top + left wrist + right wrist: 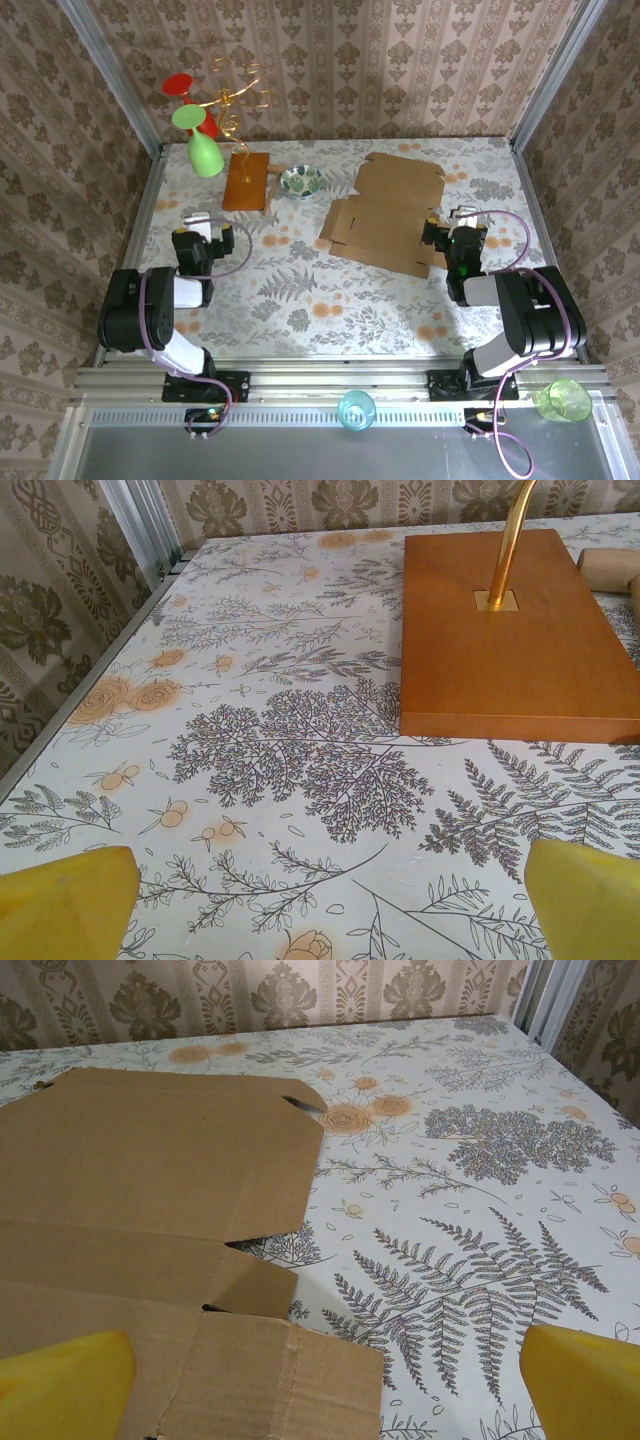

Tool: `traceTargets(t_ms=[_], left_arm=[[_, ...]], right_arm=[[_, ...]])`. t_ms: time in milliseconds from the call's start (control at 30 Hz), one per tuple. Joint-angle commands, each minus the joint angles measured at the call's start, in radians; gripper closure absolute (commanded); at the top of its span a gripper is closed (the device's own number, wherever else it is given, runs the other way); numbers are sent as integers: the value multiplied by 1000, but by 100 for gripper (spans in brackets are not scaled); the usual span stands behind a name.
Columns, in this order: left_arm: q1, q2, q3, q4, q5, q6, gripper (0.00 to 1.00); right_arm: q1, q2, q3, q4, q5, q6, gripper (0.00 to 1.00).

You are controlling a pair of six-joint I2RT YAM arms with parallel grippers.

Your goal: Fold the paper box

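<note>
Paper box (150, 1160): plain brown cardboard, matt, slightly fibrous, with raw die-cut edges.
Board (500, 660): orange-brown wood, smooth, with a soft sheen.
Stem (508, 535) set in it: polished gold-coloured metal.
Table cover (300, 760): smooth, matt printed sheet.
Tips of my left gripper (320, 915) and my right gripper (320, 1395): yellow, matt, smooth, plastic-looking.

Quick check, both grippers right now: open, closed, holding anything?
Left gripper: open, holding nothing.
Right gripper: open, holding nothing, at the edge of the paper box.
</note>
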Motion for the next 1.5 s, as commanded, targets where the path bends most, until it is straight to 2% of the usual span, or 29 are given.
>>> traceTargets(t_ms=[0,667,833,900,967,1033,1100,1167,1233,1267,1300,1333,1367,1400,1433,1467], left_arm=[[-1,-5,21,-14,-9,13,0],[0,-5,17,-11,-10,13,0],[-2,-6,-2,23,-18,13,0],[-7,-5,-39,92,-16,20,0],[-33,-8,-93,197,-53,43,0],[-116,-35,-143,293,-174,109,0],[-203,-100,-160,296,-300,176,0],[-287,-213,-150,216,-422,227,0],[-352,-367,-87,-8,-492,182,0],[-379,-420,-24,-204,-536,118,0],[-403,-489,83,-493,-578,-24,0],[-387,-535,199,-812,-499,-182,0],[-358,-548,277,-979,-404,-322,0],[-323,-543,315,-1064,-341,-511,0],[-278,-536,324,-1085,-214,-660,0],[-231,-520,313,-1045,-64,-732,0]], right_arm=[[-4,7,21,-11,12,-7,0],[-4,6,20,-8,12,-7,0],[-4,6,17,-4,11,-7,0],[-1,-1,3,23,12,-13,0],[16,-36,-23,38,32,-24,0],[66,-46,-78,156,75,-84,0],[120,-121,-90,124,173,-120,0],[138,-291,-38,-78,202,-120,0],[140,-437,48,-248,230,-83,0],[143,-485,99,-322,244,-75,0],[145,-521,178,-432,278,-43,0],[143,-545,291,-608,331,60,0],[124,-544,376,-778,326,175,0],[85,-530,495,-988,265,328,0],[49,-510,583,-1167,230,442,0],[33,-490,625,-1279,236,587,0]])
